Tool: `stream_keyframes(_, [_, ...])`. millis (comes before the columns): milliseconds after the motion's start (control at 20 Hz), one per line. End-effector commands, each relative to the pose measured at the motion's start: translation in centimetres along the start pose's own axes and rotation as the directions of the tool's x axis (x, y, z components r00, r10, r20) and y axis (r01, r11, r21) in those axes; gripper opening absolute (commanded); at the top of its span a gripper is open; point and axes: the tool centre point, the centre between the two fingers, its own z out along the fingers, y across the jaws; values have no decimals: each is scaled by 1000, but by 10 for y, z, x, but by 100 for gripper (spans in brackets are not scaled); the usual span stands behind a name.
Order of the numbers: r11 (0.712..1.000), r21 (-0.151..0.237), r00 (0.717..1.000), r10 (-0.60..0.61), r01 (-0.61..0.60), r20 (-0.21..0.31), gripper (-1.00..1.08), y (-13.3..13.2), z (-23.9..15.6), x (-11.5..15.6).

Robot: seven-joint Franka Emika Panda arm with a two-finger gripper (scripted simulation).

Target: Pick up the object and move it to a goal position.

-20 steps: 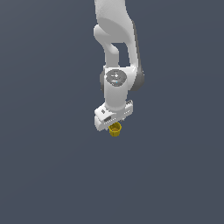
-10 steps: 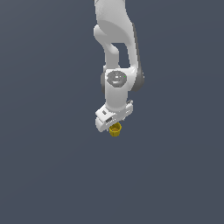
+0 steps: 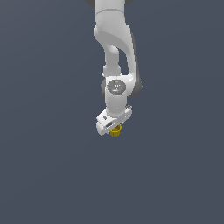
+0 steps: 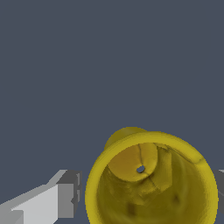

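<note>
The object [image 3: 116, 131] is a small yellow cup-like cylinder, standing just under the white gripper [image 3: 113, 126] near the middle of the exterior view. In the wrist view the object [image 4: 151, 183] fills the space between the fingers, and I look down into its hollow top and rim. The gripper [image 4: 148, 199] straddles it. One grey-tipped finger [image 4: 65, 199] stands beside the rim with a thin dark gap between them. The other finger [image 4: 220, 188] shows only as a sliver at the frame's edge. The jaws look open around the object.
A plain dark grey-blue surface [image 3: 52, 166] surrounds the arm on all sides. The white arm [image 3: 116, 48] comes down from the upper edge of the exterior view.
The wrist and gripper have sunk slightly toward the object over the last second. The object has stayed in place.
</note>
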Motion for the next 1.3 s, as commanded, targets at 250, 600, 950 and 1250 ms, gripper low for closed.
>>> stream_keyframes(250, [1000,0,1000,-1,1,-1,-100,1,14,1])
stream_keyframes(600, [1000,0,1000,-1,1,-1,-100,1,14,1])
stream_keyframes(950, [1000,-2,1000,0,0,-1,-100,7,13,-1])
stream_keyframes(1250, [1000,-2,1000,0,0,-1,-100,38,12,-7])
